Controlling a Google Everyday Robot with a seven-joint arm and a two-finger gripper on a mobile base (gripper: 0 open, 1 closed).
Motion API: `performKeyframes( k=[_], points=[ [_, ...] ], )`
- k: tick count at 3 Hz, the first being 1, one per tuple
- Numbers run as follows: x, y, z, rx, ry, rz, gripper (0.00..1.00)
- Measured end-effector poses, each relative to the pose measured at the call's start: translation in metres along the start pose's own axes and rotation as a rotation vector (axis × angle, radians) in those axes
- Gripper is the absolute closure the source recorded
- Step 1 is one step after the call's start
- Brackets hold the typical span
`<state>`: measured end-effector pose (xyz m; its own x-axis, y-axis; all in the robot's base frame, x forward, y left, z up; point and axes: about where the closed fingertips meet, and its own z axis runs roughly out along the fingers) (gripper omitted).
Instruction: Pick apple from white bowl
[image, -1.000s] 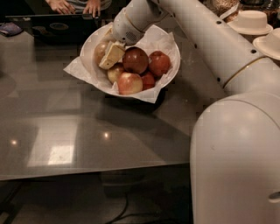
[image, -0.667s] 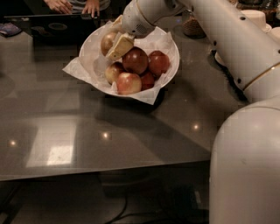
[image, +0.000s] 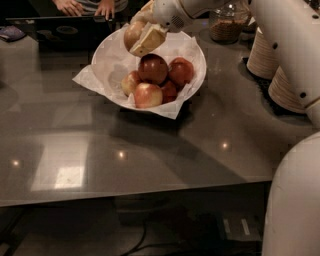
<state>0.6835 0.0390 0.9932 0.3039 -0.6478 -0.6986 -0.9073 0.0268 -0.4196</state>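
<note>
Gripper (image: 142, 39) rose since earlier frame, fingers clamped on apple (image: 131, 33), lifted above white bowl (image: 199, 56) rim. Grasp judged done; remaining: carry clear.

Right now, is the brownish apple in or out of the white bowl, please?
Out: the hand holds the apple raised above the white bowl.

Pincer (image: 138, 38) holds apple (image: 131, 33) above white bowl (image: 199, 54); jar (image: 227, 24), stacked bowls (image: 266, 50) stand near.

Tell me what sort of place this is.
Probably an office break area: a grey counter with a white bowl of apples, a snack jar, stacked paper bowls. The gripper holds the apple above the bowl.
</note>
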Motion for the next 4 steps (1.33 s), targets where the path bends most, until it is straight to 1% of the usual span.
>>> performKeyframes(
  k=[1, 2, 3, 4],
  points=[
    [-0.005, 0.003, -0.021, 0.026, -0.079, -0.008, 1.00],
    [-0.016, 0.016, -0.042, 0.044, -0.150, -0.033, 1.00],
    [-0.022, 0.040, -0.059, 0.033, -0.204, -0.059, 1.00],
    [-0.021, 0.041, -0.061, 0.034, -0.206, -0.059, 1.00]
  ],
)
